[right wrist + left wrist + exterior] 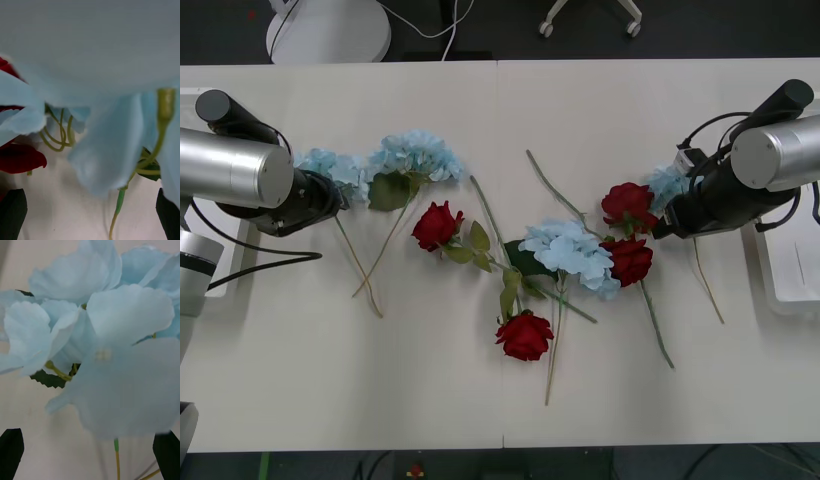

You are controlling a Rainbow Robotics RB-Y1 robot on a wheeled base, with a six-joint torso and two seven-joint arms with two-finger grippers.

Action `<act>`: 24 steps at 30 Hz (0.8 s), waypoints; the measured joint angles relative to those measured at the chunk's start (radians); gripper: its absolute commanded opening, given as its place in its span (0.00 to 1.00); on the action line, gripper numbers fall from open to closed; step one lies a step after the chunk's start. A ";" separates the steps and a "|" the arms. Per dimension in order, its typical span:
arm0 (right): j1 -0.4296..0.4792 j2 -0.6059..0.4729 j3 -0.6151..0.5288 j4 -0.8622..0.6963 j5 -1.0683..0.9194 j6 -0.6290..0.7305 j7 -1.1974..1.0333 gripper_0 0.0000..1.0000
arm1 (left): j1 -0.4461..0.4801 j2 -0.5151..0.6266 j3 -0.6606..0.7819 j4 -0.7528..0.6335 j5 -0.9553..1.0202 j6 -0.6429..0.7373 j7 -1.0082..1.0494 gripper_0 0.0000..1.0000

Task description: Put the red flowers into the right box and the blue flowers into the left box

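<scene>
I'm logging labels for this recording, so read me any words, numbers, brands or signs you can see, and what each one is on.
None: no readable text on the table, the red flowers, the blue flowers, the right box or either arm.

Flower-strewn white table [380, 380]

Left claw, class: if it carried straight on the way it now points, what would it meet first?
Most likely the blue flower directly ahead of the open left claw, between its black fingertips; depth is hard to judge.
</scene>
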 measured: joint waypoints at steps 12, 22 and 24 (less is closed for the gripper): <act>-0.014 0.027 0.036 0.042 0.050 -0.018 0.000 1.00 | -0.052 -0.001 -0.126 0.164 -0.008 -0.111 0.000 0.70; -0.014 0.030 0.036 0.058 0.075 -0.034 0.000 0.84 | -0.052 -0.006 -0.144 0.164 -0.008 -0.111 0.000 0.00; -0.014 0.031 0.036 0.071 0.075 -0.039 0.000 0.77 | -0.052 -0.006 -0.144 0.164 -0.008 -0.112 0.000 0.00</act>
